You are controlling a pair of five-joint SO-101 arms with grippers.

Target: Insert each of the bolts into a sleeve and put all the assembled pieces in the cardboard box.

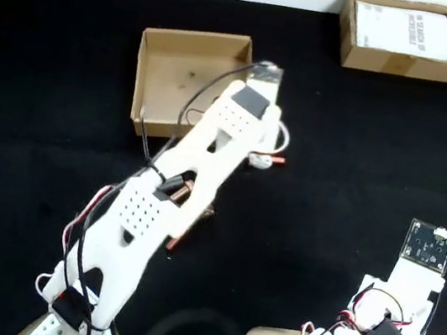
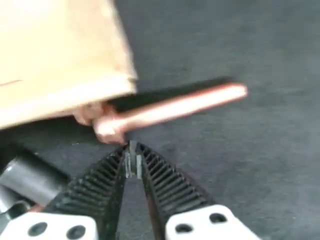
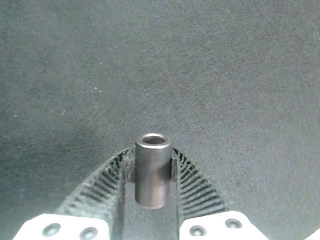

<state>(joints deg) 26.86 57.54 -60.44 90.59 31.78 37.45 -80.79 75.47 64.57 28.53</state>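
Black cloth (image 1: 361, 155) underlies your arms: your right gripper (image 3: 152, 160) pinches a sleeve (image 3: 152, 177); your left gripper (image 2: 131, 156), pressed together, points at a bolt (image 2: 175, 107) beside the cardboard box (image 2: 55, 55).

Cardboard box (image 2: 60, 55) wall hems bolt (image 2: 170, 107) one side; open table (image 2: 260, 165) other side. Left arm (image 1: 198, 164) spans table middle.

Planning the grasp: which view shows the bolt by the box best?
Left wrist view: the bolt lies full length beside the box corner, just ahead of the left jaws. High view gives just its tip poking past the left arm. Right wrist view faces the sleeve in the right jaws.
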